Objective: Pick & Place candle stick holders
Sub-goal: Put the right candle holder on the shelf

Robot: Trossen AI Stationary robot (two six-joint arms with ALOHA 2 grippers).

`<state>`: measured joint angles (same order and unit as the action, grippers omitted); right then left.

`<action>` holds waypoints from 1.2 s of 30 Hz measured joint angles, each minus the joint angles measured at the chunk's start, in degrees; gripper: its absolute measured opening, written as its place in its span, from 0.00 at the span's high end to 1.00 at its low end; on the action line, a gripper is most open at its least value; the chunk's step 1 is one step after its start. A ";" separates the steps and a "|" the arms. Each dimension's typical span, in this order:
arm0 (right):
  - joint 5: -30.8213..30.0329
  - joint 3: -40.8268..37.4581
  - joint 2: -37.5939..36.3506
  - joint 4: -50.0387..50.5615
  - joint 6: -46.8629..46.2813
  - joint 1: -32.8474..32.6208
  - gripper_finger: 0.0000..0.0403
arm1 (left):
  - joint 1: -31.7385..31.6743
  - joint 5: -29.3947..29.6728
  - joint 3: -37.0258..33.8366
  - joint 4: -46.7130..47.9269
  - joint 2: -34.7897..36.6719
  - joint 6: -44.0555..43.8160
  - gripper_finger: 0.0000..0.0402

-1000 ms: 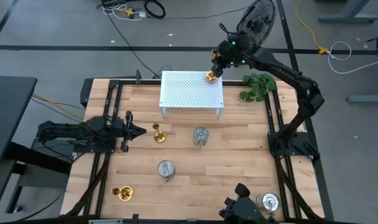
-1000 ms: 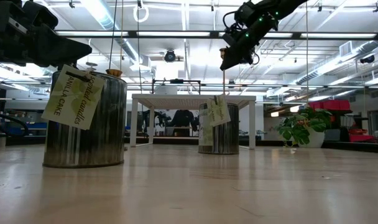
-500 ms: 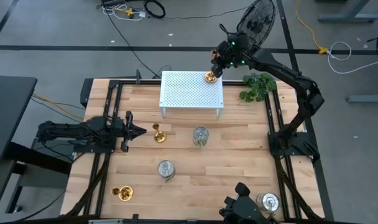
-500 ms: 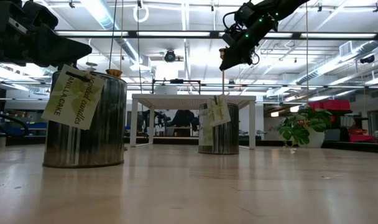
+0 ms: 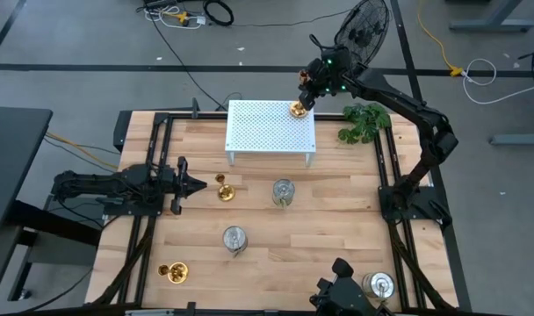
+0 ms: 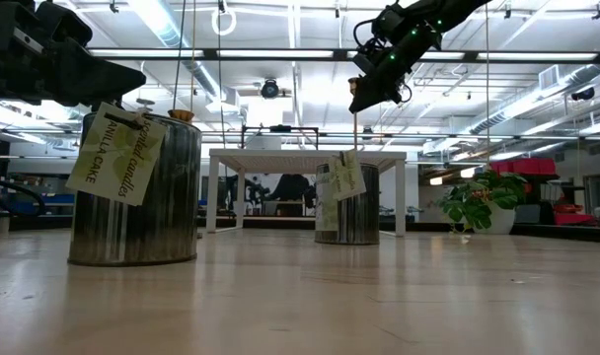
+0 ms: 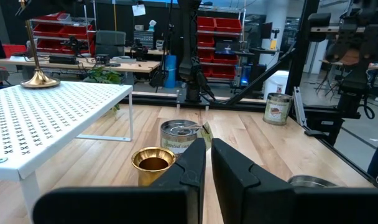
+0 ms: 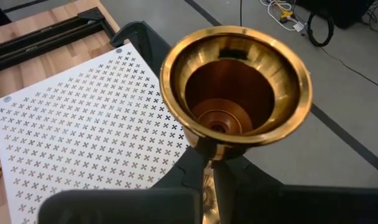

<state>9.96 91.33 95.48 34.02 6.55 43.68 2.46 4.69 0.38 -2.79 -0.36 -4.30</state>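
A gold candle stick holder [image 5: 297, 109] stands on the far right corner of the white perforated rack [image 5: 267, 130]. My right gripper [image 5: 309, 95] is above it, shut on it; its cup [image 8: 235, 87] fills the right wrist view. Two more gold holders stand on the table, one [image 5: 224, 190] just right of my left gripper [image 5: 197, 184] and one [image 5: 172, 273] near the front left. My left gripper is shut and empty. Three silver can-like holders [image 5: 284, 191], [image 5: 234, 238], [image 5: 378, 284] rest on their bottoms on the table. My right gripper pinches the gold holder's slim stem [image 8: 207, 163] just under the cup, between its two fingers. The fingers come slanting down from above on the far right. The holder stands upright, its round base [image 7: 40, 81] on the rack top.
A green leafy plant [image 5: 365, 121] sits at the rack's right. Black rails run along the table's left and right sides. A dark device [image 5: 344, 294] sits at the near edge beside the right silver can. The wood between the cans is bare.
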 joint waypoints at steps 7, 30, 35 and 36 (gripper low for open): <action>0.00 0.00 0.00 -0.06 0.00 0.00 0.97 | 0.01 0.00 -0.01 0.00 0.01 -0.01 0.92; -0.02 0.00 -0.02 -0.27 -1.36 -0.02 0.81 | 0.00 0.00 0.00 0.00 0.00 0.00 0.92; -0.02 0.00 -0.02 -0.22 -1.33 -0.02 0.81 | 0.00 0.00 -0.01 0.00 0.00 -0.02 0.92; -0.02 0.00 -0.02 -0.17 -1.33 -0.02 0.81 | 0.02 0.02 0.00 0.00 0.00 -0.02 0.92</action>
<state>9.93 91.33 95.46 33.84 5.21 43.66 2.48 4.71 0.38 -2.79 -0.36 -4.32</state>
